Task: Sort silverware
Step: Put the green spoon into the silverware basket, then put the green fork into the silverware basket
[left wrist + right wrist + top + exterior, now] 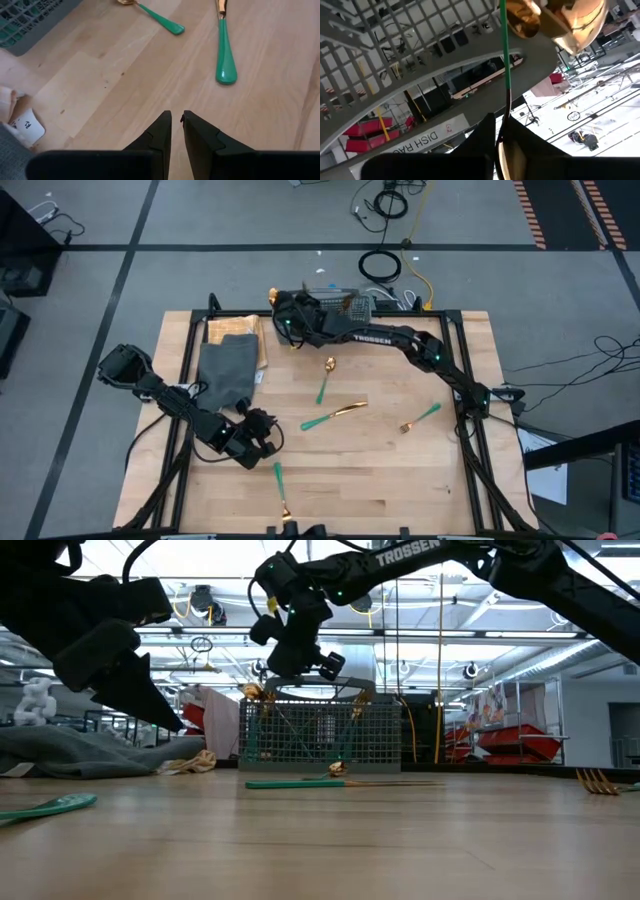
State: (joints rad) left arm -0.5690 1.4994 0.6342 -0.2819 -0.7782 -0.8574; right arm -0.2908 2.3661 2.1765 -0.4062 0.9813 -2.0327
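Observation:
My right gripper [504, 131] is shut on a piece of silverware. It hangs over the table's far side by the grey mesh basket [347, 305], and shows above the basket [320, 730] in the low view. On the wood lie a spoon [325, 380], a knife [335, 415], a fork [420, 417] and another piece [280, 488] near the front edge. My left gripper [176, 121] is part open with nothing in it. It sits low at the near left [262, 430], short of two green handles [225, 55]. My right gripper pinches one piece of silverware between its two fingers. It shows edge-on: the slim green handle [503, 60] runs forward from the fingertips and a gold part [507, 160] lies back between them. The piece is lifted clear of the table. Which kind of piece it is, I cannot tell.
A dark grey cloth [228, 370] lies at the far left over a folded tan cloth. Gold heads [520, 17] show beyond the held piece. The table's black frame rails [185, 355] run along both sides. Bare wood lies at the near right.

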